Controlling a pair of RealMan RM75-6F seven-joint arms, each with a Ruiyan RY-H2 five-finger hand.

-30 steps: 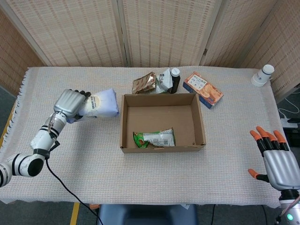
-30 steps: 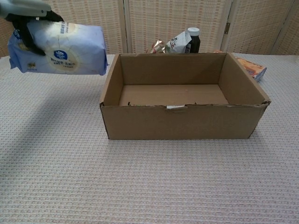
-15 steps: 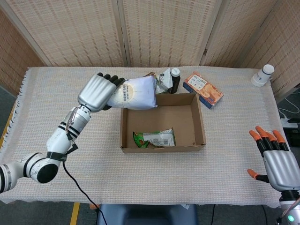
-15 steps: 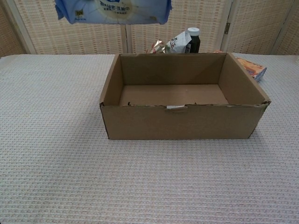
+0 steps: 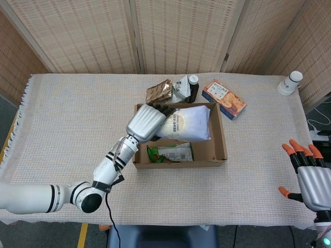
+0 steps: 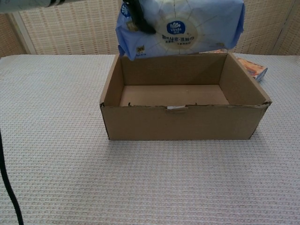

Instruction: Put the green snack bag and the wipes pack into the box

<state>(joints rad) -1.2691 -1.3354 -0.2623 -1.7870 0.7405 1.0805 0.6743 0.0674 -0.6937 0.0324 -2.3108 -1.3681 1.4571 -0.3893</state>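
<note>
silver left hand (image 5: pixel 146 123), black fingers; right hand (image 5: pixel 312 178) silver, orange fingertips.

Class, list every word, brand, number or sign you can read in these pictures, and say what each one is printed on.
"Vinda": on the round blue logo of the wipes pack, held by the left hand over the box.
Chinese line under that logo: too blurred to read.
Print on the green snack bag, orange box and foil bags: too small to read.
</note>
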